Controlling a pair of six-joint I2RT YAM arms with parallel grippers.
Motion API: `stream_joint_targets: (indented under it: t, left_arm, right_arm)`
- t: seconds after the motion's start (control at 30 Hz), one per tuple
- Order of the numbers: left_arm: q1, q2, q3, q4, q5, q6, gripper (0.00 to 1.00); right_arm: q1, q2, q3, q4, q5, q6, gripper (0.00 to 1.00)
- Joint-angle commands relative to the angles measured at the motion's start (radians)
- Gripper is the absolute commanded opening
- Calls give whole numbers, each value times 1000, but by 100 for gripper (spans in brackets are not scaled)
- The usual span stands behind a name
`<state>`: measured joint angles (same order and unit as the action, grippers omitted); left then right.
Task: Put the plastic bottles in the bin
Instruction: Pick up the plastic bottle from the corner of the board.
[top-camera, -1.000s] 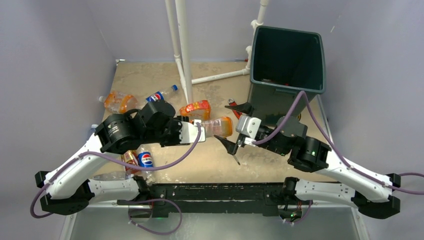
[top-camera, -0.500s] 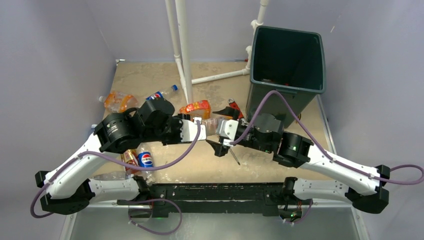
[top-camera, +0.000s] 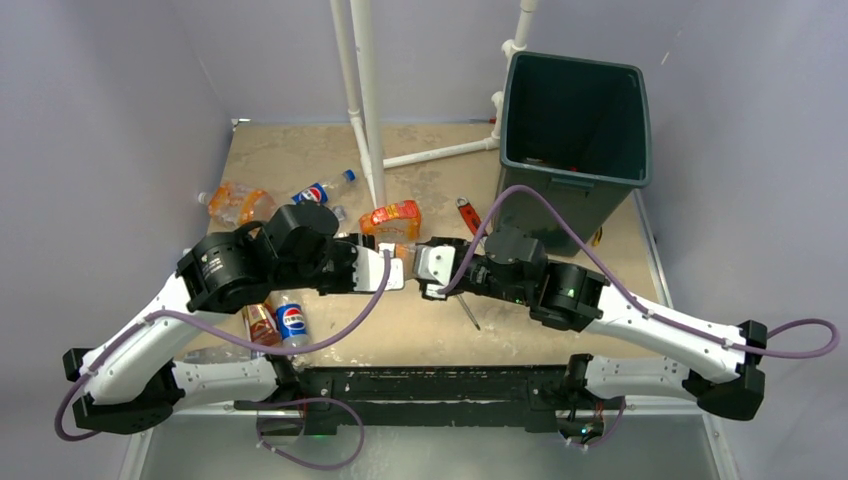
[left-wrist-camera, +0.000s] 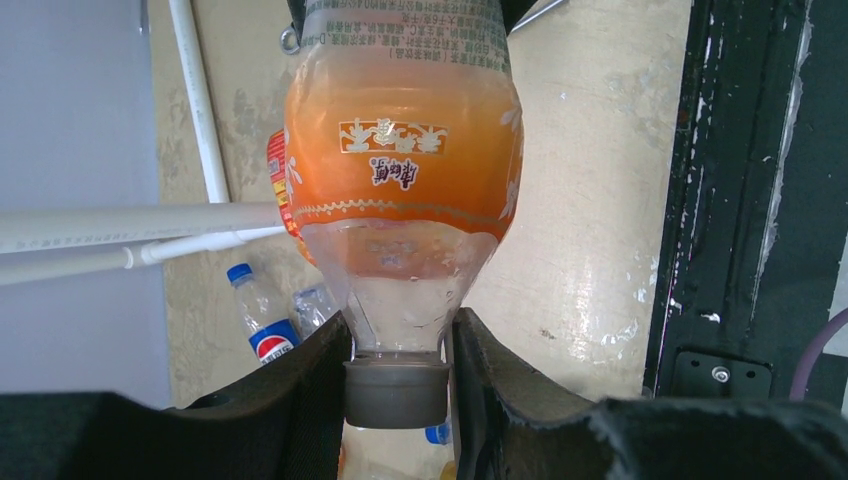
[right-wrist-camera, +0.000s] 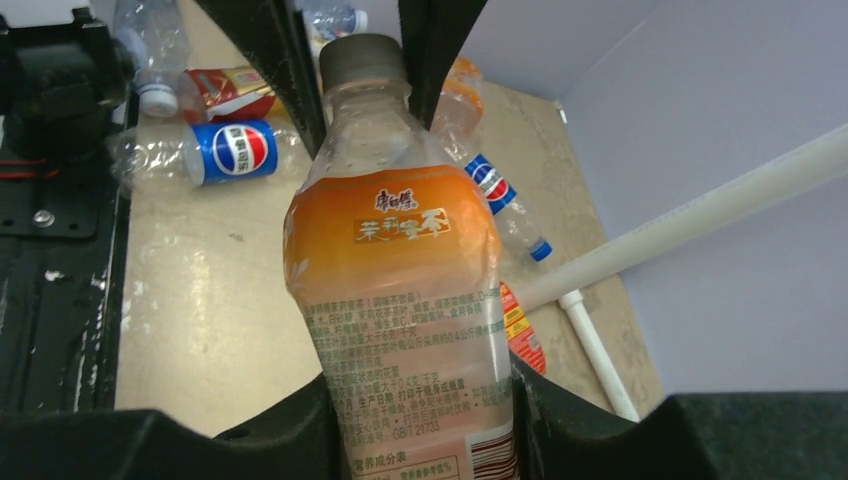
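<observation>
My left pincer (left-wrist-camera: 400, 350) holds the bottle (left-wrist-camera: 400, 170) by its neck, right pincer (right-wrist-camera: 420, 400) its base (axis spanning both). The bin (top-camera: 572, 60) lies rightward.

Pale grey walls (top-camera: 110, 120) on 3 sides; beige scuffed tabletop (top-camera: 300, 150); white PVC pipes (top-camera: 367, 100) at back.

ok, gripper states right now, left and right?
Left gripper: closed on the neck, just above the cap, of the clear plastic bottle with the orange label.
Right gripper: closed on the same bottle's lower body.
</observation>
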<state>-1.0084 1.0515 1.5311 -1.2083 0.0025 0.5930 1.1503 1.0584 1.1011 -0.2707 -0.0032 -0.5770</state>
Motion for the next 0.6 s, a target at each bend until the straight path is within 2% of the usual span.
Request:
stream_joint_targets:
  t: [0.0,0.17,0.23,0.27,0.4,0.57]
  left_arm:
    - [-2,-27,-1,121,50,16,0]
    - [-2,-62,-5,182,88,15,2]
    - [-2,-92,-19,225,76,5,15]
    - [-2,-114,-26,249,68,2,43]
    - [-2,-255,-122,461,2,-77,56]
    - [-2,-488,-338,927,-71,-322,83]
  right_arm:
    - [8,11,20,28,0,14,37]
    - [9,-10,-2,53,1,29,23]
    - [9,-47,-22,82,22,39,21]
    - [9,-75,-34,109,27,45,20]
    - [9,-198,-106,235,36,108,16]
    - [9,-326,-249,501,6,293,16]
